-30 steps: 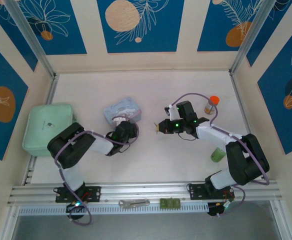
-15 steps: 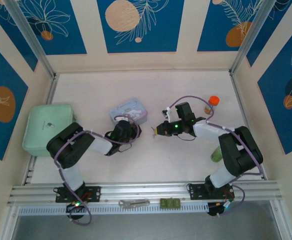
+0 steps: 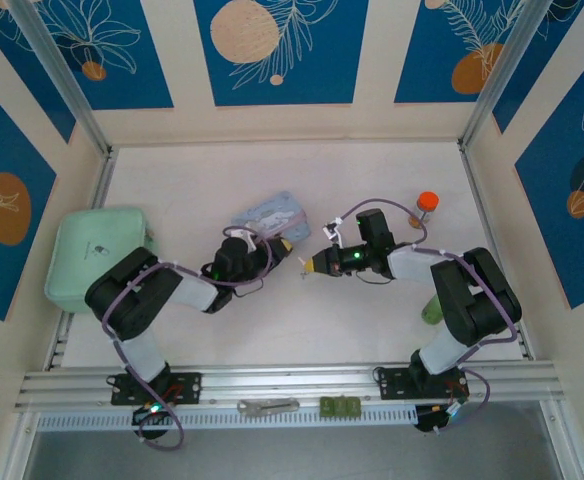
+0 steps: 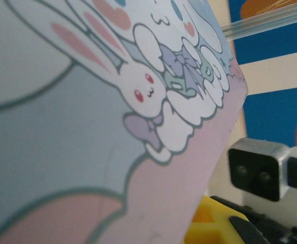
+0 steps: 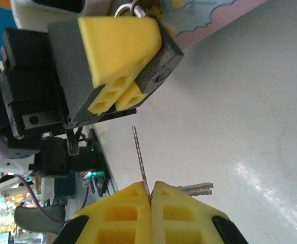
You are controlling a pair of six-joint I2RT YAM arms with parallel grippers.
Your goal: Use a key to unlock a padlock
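1. Right gripper [image 5: 149, 190]: yellow fingers pressed together, pinching the key [image 5: 138, 152] by its lower end. The thin blade stands up out of the fingertips and points toward the left gripper, short of touching it.
2. Second key [image 5: 195, 189]: silvery, sticks out sideways just beside the right fingertips.
3. Left gripper [image 5: 115, 94]: yellow pads clamped shut, tips facing the right gripper across a small gap. It holds the padlock [image 5: 124, 7], whose thin silvery shackle shows at the far edge of the fingers. Most of the body is hidden behind the pads.
4. Light-blue tin [image 3: 267, 212]: printed with cartoon rabbits and tilted. It touches or lies just beside the left gripper on its far side.
5. Table [image 3: 362, 330]: pale, with both grippers meeting near its middle.
6. Orange-capped bottle [image 3: 427, 205]: upright, beyond the right arm.
7. Mint-green case [image 3: 97, 255]: at the left edge of the table.
8. Silver tool [image 3: 269, 406] and green block [image 3: 340, 406]: on the near rail, between the arm bases.
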